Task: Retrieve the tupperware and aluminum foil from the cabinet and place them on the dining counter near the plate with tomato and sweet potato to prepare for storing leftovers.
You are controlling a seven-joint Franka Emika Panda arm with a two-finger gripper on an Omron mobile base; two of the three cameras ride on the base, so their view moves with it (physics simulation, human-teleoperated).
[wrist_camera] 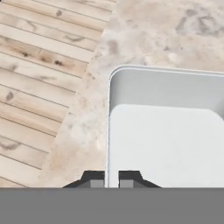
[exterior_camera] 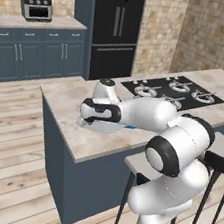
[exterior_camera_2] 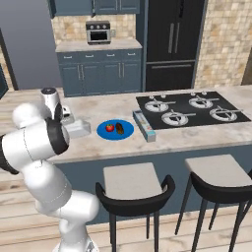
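Our two-finger gripper point(wrist_camera: 111, 180) is clamped on the wall of the shallow translucent grey-white plastic tupperware point(wrist_camera: 166, 131), low over the beige marbled dining counter point(wrist_camera: 144, 35). We should settle it flat before releasing, beside the round blue plate point(exterior_camera_2: 115, 130) and light blue aluminum foil box point(exterior_camera_2: 144, 125).

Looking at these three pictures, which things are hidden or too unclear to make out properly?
- Tupperware: the hand view's right and bottom edges cut it off; in the left base view the arm covers most of it.
- Plate: in the left base view the arm hides it.
- Aluminum foil: in the right base view, its lettering is too small to read.
- Gripper: its tips straddle the tupperware's rim; actual contact is unclear.
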